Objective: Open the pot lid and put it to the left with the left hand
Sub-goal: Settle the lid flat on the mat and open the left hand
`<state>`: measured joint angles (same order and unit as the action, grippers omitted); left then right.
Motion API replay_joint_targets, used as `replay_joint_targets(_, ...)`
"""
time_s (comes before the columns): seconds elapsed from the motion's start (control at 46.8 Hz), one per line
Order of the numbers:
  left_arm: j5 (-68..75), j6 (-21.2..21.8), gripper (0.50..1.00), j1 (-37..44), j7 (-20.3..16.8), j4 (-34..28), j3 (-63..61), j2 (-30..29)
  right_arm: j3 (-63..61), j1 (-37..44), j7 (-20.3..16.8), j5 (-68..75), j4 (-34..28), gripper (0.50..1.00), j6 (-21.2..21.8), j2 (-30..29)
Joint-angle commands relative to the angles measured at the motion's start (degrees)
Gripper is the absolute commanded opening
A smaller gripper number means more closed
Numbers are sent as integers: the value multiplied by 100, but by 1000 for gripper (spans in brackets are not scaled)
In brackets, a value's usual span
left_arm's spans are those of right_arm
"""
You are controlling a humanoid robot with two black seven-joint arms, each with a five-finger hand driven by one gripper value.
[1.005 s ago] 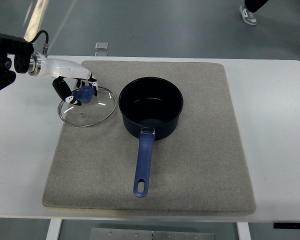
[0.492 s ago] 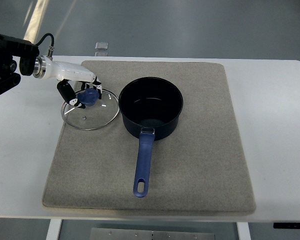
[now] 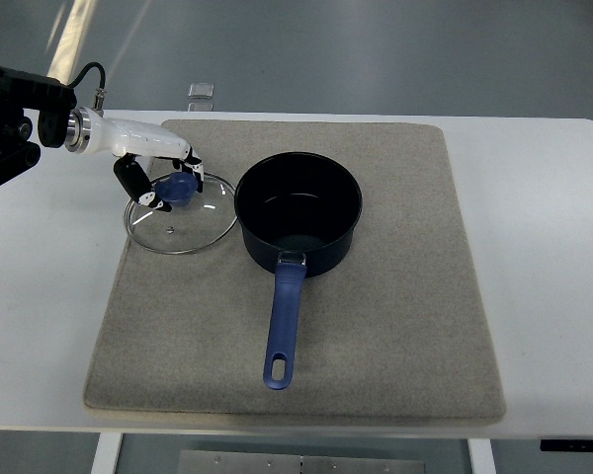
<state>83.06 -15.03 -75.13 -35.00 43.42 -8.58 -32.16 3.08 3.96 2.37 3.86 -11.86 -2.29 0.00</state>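
Note:
A dark blue pot with a long blue handle stands open on the grey mat. Its glass lid with a blue knob lies just left of the pot, on the mat's left edge, its rim close to the pot's side. My left hand reaches in from the left. Its fingers are curled around the blue knob. My right hand is out of view.
The mat lies on a white table. A small clear object sits at the table's far edge. The floor lies beyond it.
My left hand and the lid have shifted slightly to the right, toward the pot. The pot has not moved.

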Motion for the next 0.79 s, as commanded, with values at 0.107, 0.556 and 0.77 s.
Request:
replay_joint_targets(0.107, -9, -9, 780, 7, 0, 228, 5, -53, 0, 0, 0, 1, 0, 915, 0, 0)
replay_joint_targets(0.556, -35, -9, 836, -37, 0, 272, 102, -115, 0, 0, 0, 1, 0, 915, 0, 0)
replay_joint_targets(0.77, -290, -9, 842, -90, 0, 264, 313, -150, 0, 0, 0, 1, 0, 915, 0, 0)
